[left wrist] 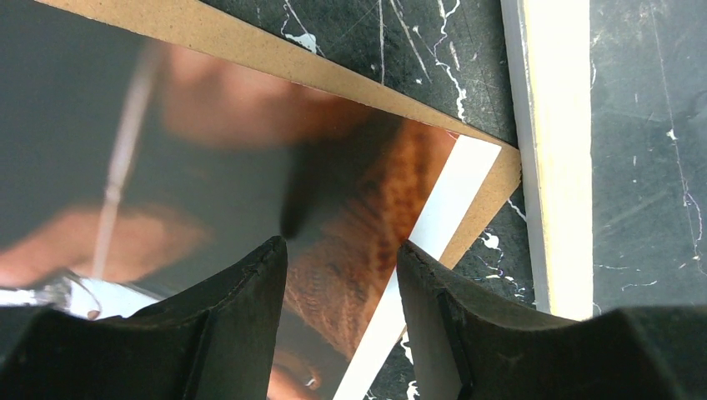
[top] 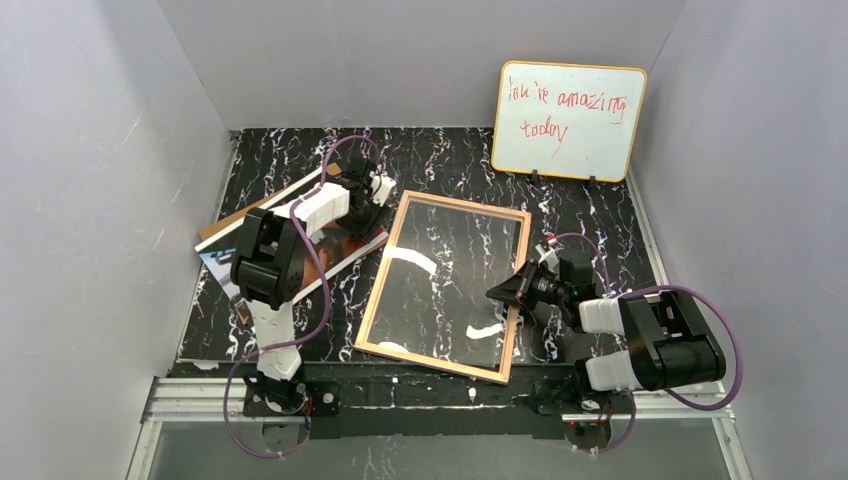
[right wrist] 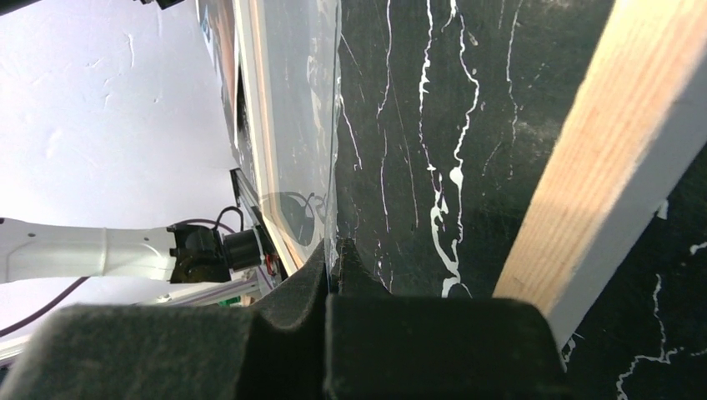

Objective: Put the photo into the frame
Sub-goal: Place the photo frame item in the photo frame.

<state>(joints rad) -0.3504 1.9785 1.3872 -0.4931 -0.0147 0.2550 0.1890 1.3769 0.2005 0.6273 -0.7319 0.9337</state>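
Left gripper (left wrist: 342,250): my jaws half apart, nothing held, over photo (left wrist: 208,167), at frame's (top: 465,203) 10 o'clock. Right gripper (right wrist: 333,254): my jaws pinched shut on clear pane (right wrist: 292,125).

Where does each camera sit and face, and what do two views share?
Top external: above and behind the bases, looking down on the table; left arm and right arm show.
Left wrist: on the left arm, looking down past the open left gripper at the photo.
Right wrist: on the right arm, looking across the frame towards the left arm; the right gripper is shut on the pane.
Shared: top external and left wrist both show the photo beside the frame.
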